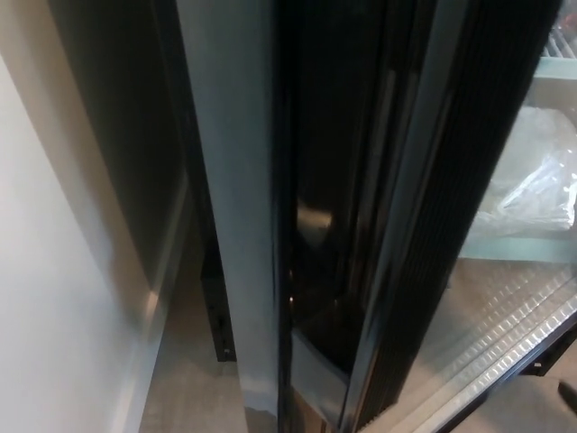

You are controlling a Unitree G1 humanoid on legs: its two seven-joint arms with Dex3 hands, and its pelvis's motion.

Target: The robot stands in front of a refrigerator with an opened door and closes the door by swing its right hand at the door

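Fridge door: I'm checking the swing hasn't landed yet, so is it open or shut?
Open. The door stands edge-on, and a bag on a shelf inside shows past it.

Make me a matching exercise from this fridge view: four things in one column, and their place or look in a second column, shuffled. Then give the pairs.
Things:
1. white wall
2. door edge
3. plastic bag
4. ribbed gasket

Descriptions:
A. crumpled and clear, on a shelf inside at the right
B. pale grey vertical strip at centre
C. black with fine vertical grooves
D. plain, filling the left side

Pairs: 1-D, 2-B, 3-A, 4-C
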